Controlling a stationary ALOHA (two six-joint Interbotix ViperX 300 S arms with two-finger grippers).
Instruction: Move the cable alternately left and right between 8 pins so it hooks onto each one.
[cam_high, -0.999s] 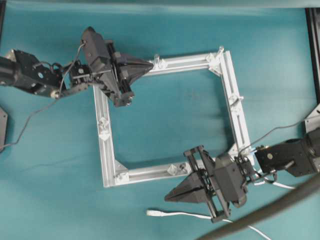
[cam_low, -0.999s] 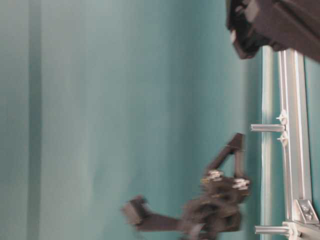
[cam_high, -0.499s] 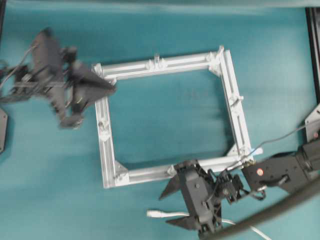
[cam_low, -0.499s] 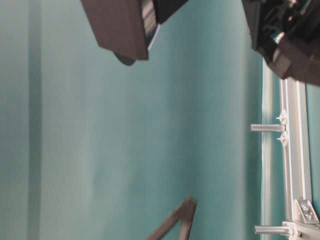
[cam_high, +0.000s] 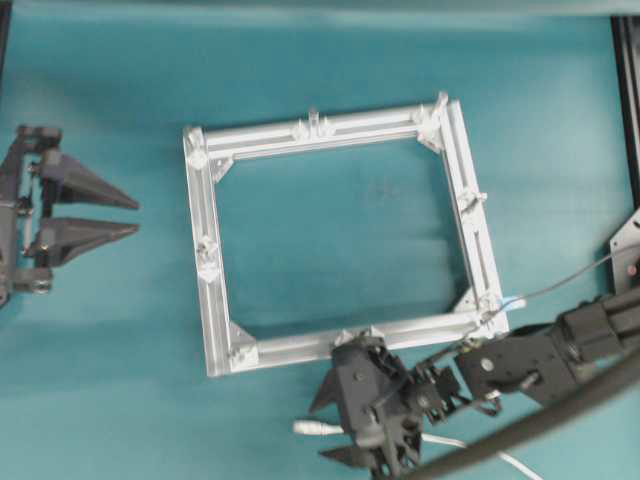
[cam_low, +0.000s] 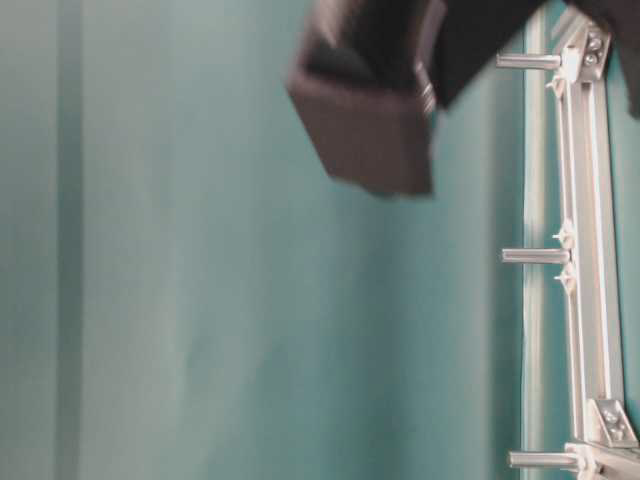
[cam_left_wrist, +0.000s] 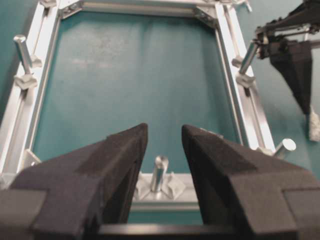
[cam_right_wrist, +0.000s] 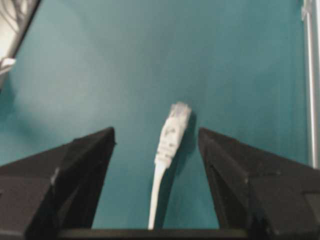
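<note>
While the right gripper stands wide apart, holding nothing, the cable lies flat on the table between its fingers, plug end forward. Off to the side, the left gripper is parted and empty too. No pin carries cable yet — all eight hooks remain. Room is free around the frame (its bars are the only edges nearby).

Light is even and fairly bright, from above; shadows on the teal table are soft and short. Faint glare sits on the table inside the metal frame. Table-level view: a dark shape near that frame's top is motion-blurred. The white plug is soft, its tip smeared.
</note>
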